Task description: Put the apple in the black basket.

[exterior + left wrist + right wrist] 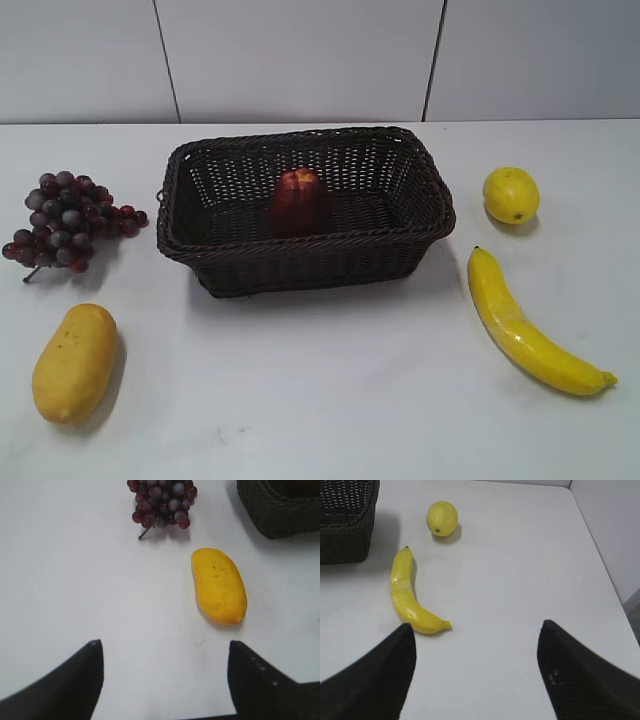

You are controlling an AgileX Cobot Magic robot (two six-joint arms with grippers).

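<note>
The dark red apple (298,199) stands upright inside the black basket (305,255), near its middle. The basket sits at the table's centre back; a corner of it shows in the left wrist view (280,510) and in the right wrist view (345,525). My left gripper (165,652) is open and empty above bare table, near the mango. My right gripper (476,630) is open and empty above bare table, right of the banana. Neither gripper shows in the exterior view.
A bunch of purple-red grapes (65,220) and a yellow mango (75,362) lie left of the basket. A lemon (511,194) and a banana (530,325) lie right of it. The table's right edge (615,590) shows in the right wrist view.
</note>
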